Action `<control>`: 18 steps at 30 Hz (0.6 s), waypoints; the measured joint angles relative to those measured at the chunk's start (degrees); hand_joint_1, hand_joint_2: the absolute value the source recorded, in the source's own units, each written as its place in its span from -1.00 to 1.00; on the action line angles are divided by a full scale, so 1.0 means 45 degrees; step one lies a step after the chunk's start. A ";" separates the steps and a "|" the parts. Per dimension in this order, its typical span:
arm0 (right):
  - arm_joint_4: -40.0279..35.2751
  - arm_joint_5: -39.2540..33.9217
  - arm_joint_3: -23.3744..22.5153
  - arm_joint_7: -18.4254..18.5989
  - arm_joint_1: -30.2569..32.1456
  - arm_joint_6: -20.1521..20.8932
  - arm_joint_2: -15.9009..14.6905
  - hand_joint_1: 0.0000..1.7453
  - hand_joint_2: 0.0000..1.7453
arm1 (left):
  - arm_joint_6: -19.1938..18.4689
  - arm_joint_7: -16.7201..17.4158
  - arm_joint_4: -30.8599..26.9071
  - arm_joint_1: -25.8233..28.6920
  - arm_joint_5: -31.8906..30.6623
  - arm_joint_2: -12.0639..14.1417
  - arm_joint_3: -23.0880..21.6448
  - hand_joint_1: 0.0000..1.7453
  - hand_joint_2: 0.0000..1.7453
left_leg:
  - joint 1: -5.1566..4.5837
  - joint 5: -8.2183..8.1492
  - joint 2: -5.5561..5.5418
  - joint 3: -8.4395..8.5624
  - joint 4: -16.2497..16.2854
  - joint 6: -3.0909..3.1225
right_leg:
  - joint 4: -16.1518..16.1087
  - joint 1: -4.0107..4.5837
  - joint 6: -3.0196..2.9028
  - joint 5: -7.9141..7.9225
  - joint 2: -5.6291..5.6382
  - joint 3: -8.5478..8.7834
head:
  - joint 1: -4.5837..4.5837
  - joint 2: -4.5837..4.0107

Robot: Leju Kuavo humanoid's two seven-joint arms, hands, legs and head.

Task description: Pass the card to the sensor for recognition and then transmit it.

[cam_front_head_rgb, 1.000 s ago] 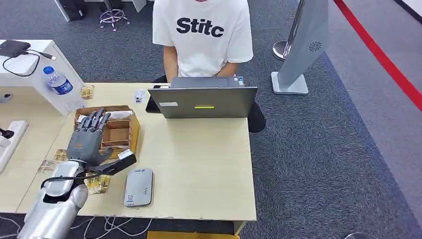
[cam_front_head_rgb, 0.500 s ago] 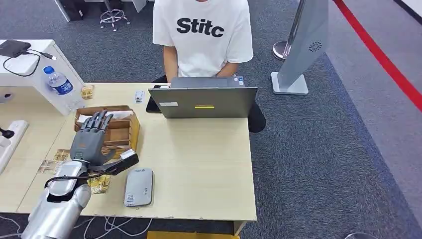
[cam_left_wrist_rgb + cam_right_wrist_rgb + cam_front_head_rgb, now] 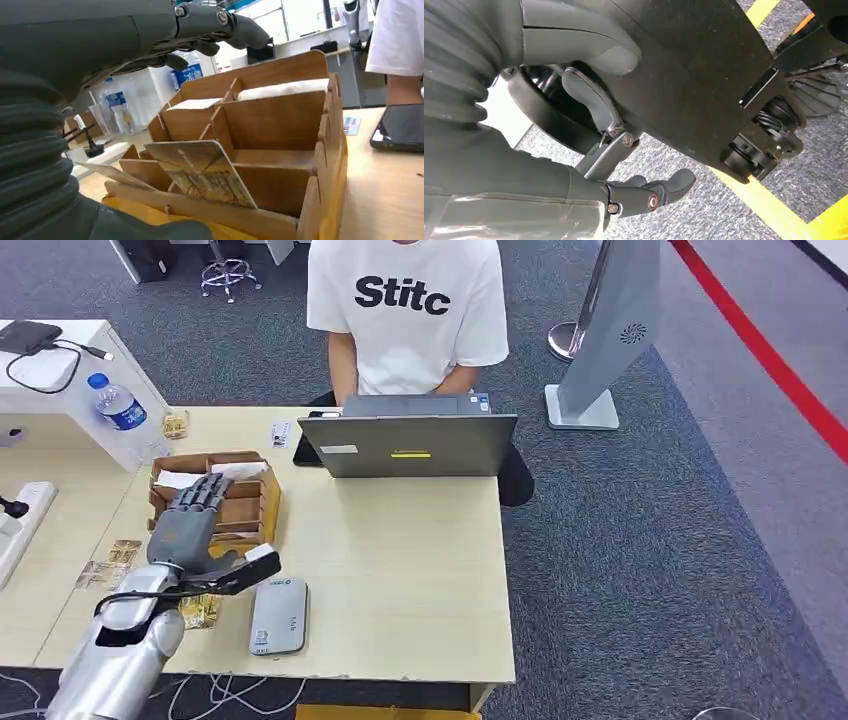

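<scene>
From the head view, the left hand (image 3: 185, 532) hovered over the wooden organizer (image 3: 240, 502) on the desk (image 3: 400, 570), fingers spread, gripping nothing, seemingly to pick a card; the grey sensor (image 3: 278, 616) lay just beside it. At the left wrist, a card (image 3: 202, 172) leaned in the front compartment, untouched. At the right wrist, the right hand (image 3: 589, 125) hung empty, fingers apart.
</scene>
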 joint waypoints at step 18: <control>0.0000 0.0000 0.0000 0.0019 0.0000 0.0000 0.0000 -1.00 1.00 | -0.0092 0.0073 -0.0005 0.0149 0.0034 0.0233 0.0000 0.74 1.00 | 0.0000 0.0000 -0.0004 -0.0003 0.0000 0.0000 | 0.0000 0.0000 0.0000 0.0000 -0.0003 0.0002 | 0.0000 0.0000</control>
